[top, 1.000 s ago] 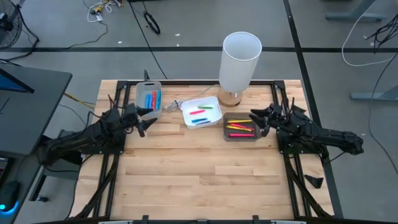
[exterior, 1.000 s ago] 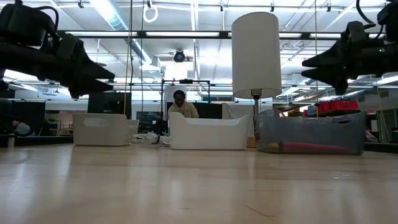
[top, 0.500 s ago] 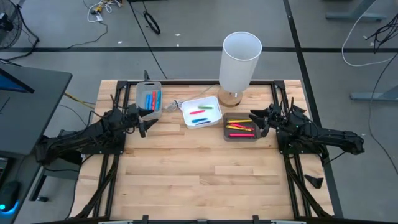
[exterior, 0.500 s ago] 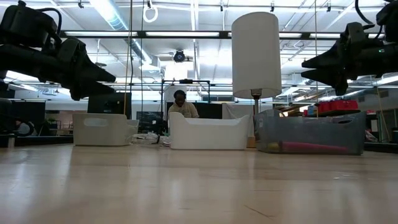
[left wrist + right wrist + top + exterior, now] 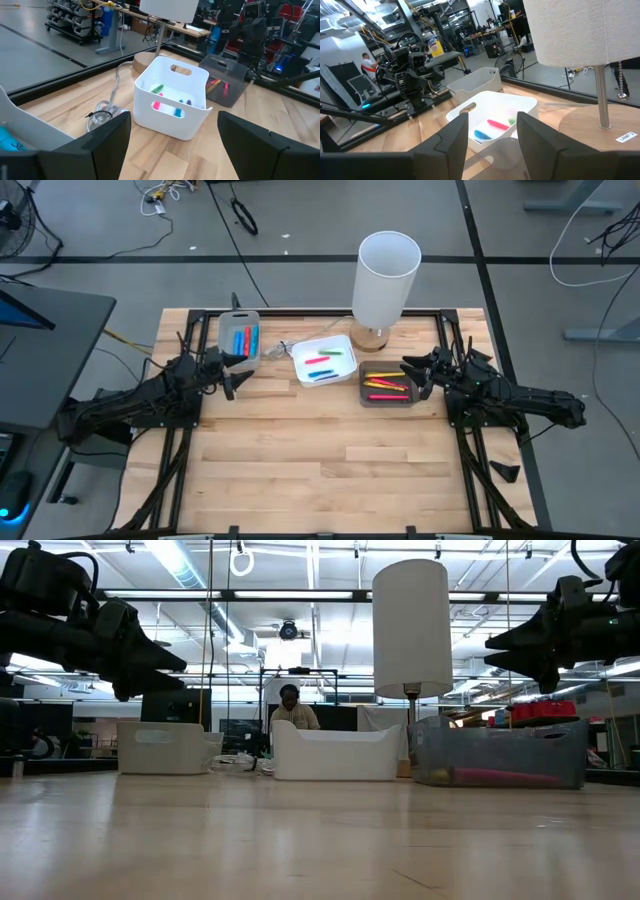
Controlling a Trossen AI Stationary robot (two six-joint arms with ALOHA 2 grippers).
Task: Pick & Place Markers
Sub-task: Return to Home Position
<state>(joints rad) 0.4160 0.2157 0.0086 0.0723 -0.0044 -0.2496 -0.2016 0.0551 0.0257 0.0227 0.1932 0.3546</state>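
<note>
Wooden table (image 5: 320, 455), markers (image 5: 320, 361) in grey bin (image 5: 240, 317), white bin (image 5: 303, 360), dark bin (image 5: 388, 402)

A pale wooden plank table (image 5: 320, 460) carries everything, and all of it sits along the far half. Toward the left stands a grey bin (image 5: 240, 317), beside it a white bin (image 5: 299, 362), turned slightly askew, and further right a dark see-through bin (image 5: 388, 402); each has markers (image 5: 320, 360) inside. A loose coil of clear cable (image 5: 278, 350) lies on the wood between the grey and white bins. Behind the white and dark bins a lamp (image 5: 386, 275) stands on its round wooden base (image 5: 368, 337), its white shade towering over them. The near half shows bare planks.
</note>
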